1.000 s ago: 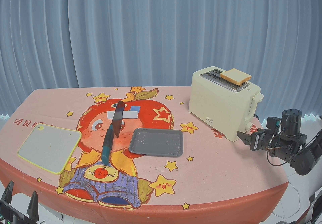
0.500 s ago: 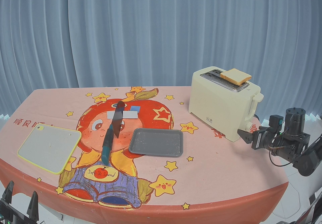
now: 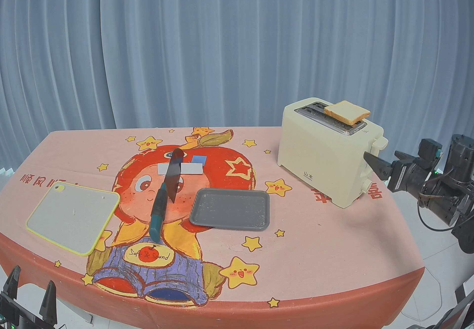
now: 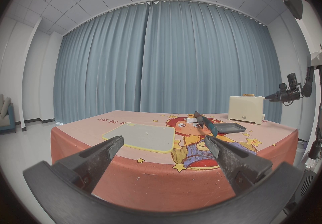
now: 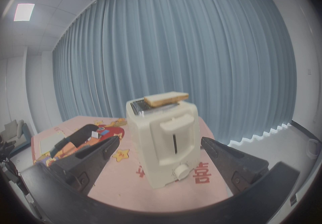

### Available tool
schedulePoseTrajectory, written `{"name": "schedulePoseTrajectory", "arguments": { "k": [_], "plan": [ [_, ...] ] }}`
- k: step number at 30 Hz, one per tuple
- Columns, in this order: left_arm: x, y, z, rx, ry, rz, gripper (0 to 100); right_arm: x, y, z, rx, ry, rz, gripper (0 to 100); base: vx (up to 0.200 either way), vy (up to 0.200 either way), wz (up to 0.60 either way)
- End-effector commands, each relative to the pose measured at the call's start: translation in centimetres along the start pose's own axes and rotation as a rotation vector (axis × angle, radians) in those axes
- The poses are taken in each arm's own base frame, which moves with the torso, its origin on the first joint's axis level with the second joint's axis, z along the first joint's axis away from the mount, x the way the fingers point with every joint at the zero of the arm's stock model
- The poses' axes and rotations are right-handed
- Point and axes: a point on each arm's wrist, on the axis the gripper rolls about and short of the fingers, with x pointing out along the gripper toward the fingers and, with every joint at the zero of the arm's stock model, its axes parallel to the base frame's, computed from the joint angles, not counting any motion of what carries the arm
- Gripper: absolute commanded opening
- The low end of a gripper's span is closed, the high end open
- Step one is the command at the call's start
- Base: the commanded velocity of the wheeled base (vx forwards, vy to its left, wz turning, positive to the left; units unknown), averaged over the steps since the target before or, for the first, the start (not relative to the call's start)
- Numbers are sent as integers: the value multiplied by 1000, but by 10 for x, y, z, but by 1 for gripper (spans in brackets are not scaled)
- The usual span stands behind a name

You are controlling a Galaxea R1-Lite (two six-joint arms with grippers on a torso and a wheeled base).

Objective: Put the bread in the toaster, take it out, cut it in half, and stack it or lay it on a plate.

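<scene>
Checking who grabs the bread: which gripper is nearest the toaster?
The right gripper, beside the toaster's lever end; the left gripper sits far across the table.

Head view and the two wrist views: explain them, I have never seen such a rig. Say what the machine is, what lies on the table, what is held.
A two-armed robot. The head view looks down from its head; each wrist view looks out between that arm's two fingers. On the table: a cutting board, a knife, a grey plate and a toaster with bread lying flat on top, not in a slot. The left gripper is open, off the table's near edge; the right gripper is open by the toaster's lever end. Neither holds anything.
</scene>
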Motion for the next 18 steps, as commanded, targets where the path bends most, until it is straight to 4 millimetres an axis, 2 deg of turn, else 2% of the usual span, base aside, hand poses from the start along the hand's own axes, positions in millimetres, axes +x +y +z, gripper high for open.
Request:
{"name": "schedulePoseTrajectory", "arguments": {
  "k": [1, 8, 18],
  "plan": [
    [1, 0, -5, 0, 17, 1, 100, -9, 2, 22, 11, -95, 14, 100, 0, 0, 0],
    [1, 0, -5, 0, 17, 0, 100, -6, -4, 33, 41, -135, -1, 100, 0, 0, 0],
    [1, 0, -5, 0, 17, 1, 100, -6, -6, 29, 44, -123, -20, 100, 0, 0, 0]
  ]
}}
